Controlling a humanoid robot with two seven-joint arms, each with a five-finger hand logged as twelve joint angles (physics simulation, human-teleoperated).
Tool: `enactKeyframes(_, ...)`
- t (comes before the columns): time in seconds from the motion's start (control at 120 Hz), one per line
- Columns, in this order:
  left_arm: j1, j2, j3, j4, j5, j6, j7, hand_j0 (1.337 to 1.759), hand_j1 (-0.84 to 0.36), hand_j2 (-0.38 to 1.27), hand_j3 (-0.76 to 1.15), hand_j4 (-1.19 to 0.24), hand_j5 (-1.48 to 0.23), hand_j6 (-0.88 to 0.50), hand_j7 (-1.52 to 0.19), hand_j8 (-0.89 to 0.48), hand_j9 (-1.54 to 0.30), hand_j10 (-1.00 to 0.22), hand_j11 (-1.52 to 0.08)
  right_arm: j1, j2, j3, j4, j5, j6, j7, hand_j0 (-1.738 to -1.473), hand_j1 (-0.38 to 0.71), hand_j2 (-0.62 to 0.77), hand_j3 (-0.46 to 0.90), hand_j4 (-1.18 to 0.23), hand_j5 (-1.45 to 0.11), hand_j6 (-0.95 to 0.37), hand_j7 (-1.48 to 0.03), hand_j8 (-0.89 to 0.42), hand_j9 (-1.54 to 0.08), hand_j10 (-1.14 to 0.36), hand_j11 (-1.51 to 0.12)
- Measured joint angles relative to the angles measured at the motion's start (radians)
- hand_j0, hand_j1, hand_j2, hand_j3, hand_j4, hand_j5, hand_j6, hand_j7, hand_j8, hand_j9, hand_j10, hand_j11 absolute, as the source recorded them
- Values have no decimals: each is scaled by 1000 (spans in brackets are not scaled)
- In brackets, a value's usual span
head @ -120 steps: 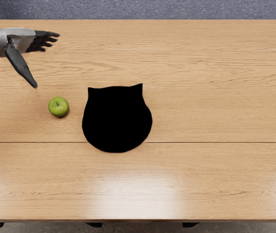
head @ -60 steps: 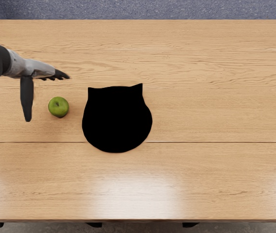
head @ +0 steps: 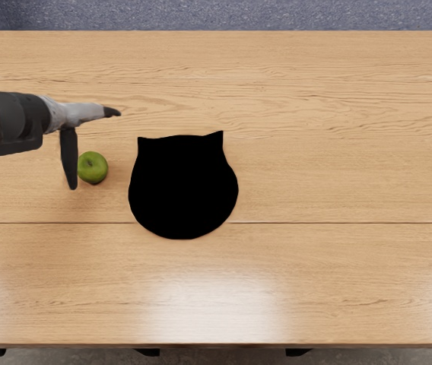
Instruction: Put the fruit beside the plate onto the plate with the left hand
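Light wooden tabletop (head: 315, 152), laid in long boards, fine grain running side to side, one seam across the near half, a soft glossy glare toward the front edge. Flat matte black plate (head: 183, 186) near the middle, round in outline with two small pointed ears on its far rim, like a cat's head. Small green apple (head: 93, 167), smooth and slightly shiny, yellowish green, on the bare wood just left of the plate, close to its rim but apart from it, not on it.

Left robot hand (head: 77, 119) at the left side, on a thick dark grey forearm that meets the left edge; pale grey at wrist and palm, dark at the digits. Fingers (head: 109, 112) stretched straight toward the right and held close together; thumb (head: 69, 163) splayed well away from them, pointing toward the near edge. Grips nothing.

Apple in the angle between thumb and fingers: just on the near side of the fingers, immediately right of the thumb. Contact with the thumb: cannot tell, the gap too thin to read.

Apple nearly round, so no clear long axis; appears upright, with a faint dimple toward its top, too small to be sure which way the stem points.
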Motion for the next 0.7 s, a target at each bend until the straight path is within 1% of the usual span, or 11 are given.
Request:
enactKeyframes(0.025, 7, -28, 6, 6, 10, 11, 0, 1658, 335, 4, 0, -17, -18, -18, -17, -18, -17, -17, -17, 0, 0, 0, 0, 0, 0, 0, -1658, -333, -3, 0, -13, -17, -13, -17, -13, -17, -13, -17)
enactKeyframes(0.058, 15, -40, 11, 14, 21, 23, 0, 1658, 332, 4, 0, -19, -20, -21, -20, -20, -20, -19, -20, 0, 0, 0, 0, 0, 0, 0, -1658, -333, -3, 0, -13, -17, -13, -17, -13, -17, -13, -17)
enactKeyframes(0.233, 32, -41, 29, 37, 45, 52, 0, 1658, 285, 13, 0, -59, -72, -61, -72, -60, -71, -59, -71, 0, 0, 0, 0, 0, 0, 0, -1658, -333, -3, 0, -13, -17, -13, -17, -13, -17, -13, -17)
enactKeyframes(0.325, 70, -41, 33, 49, 69, 73, 0, 1658, 266, 16, 0, -75, -92, -76, -92, -76, -92, -74, -91, 0, 0, 0, 0, 0, 0, 0, -1658, -333, -3, 0, -13, -17, -13, -17, -13, -17, -13, -17)
enactKeyframes(0.575, 72, -43, 56, 84, 112, 151, 0, 1658, 240, 21, 0, -97, -121, -99, -120, -98, -120, -96, -120, 0, 0, 0, 0, 0, 0, 0, -1658, -333, -3, 0, -13, -17, -13, -17, -13, -17, -13, -17)
enactKeyframes(0.617, 87, -44, 62, 89, 114, 170, 0, 1658, 236, 21, 0, -100, -125, -102, -125, -101, -124, -100, -124, 0, 0, 0, 0, 0, 0, 0, -1658, -333, -3, 0, -13, -17, -13, -17, -13, -17, -13, -17)
enactKeyframes(0.7, 90, -44, 70, 94, 116, 195, 0, 1658, 230, 23, 0, -107, -132, -108, -132, -108, -132, -106, -132, 0, 0, 0, 0, 0, 0, 0, -1658, -333, -3, 0, -13, -17, -13, -17, -13, -17, -13, -17)
